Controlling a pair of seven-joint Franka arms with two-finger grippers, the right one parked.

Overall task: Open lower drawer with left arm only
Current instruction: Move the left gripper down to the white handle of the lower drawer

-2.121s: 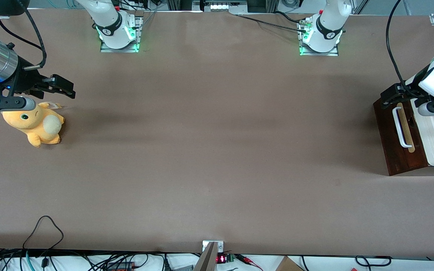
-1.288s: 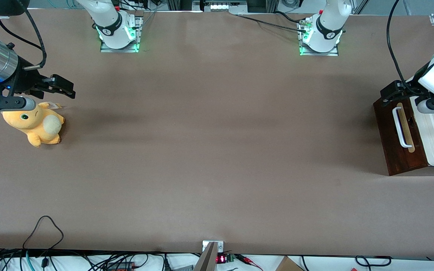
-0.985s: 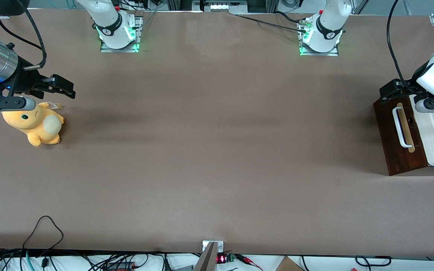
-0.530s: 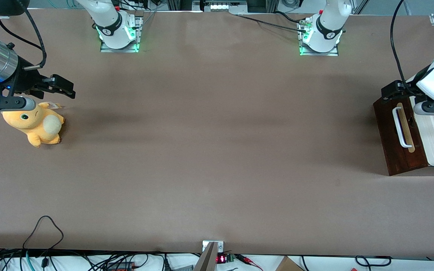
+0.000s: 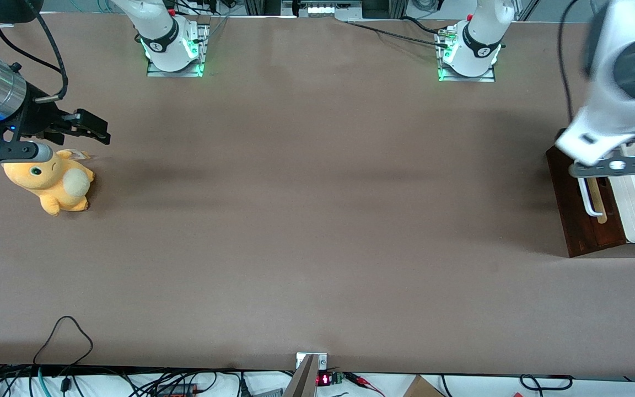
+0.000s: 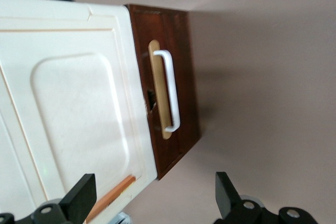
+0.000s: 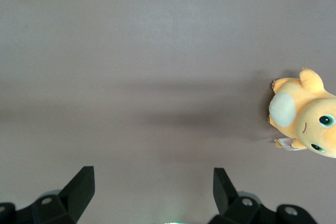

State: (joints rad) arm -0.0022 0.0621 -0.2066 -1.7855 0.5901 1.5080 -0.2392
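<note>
You work on a wide brown table (image 5: pixel 306 220); the cream cabinet (image 6: pixel 68 108) sits at the working arm's end, the lower drawer (image 6: pixel 176 77) shut. The left arm (image 5: pixel 615 82) holds its gripper (image 6: pixel 152 205) above, fingers spread wide. Bring them down squarely astride the white handle (image 6: pixel 170 90), then pull straight.
</note>
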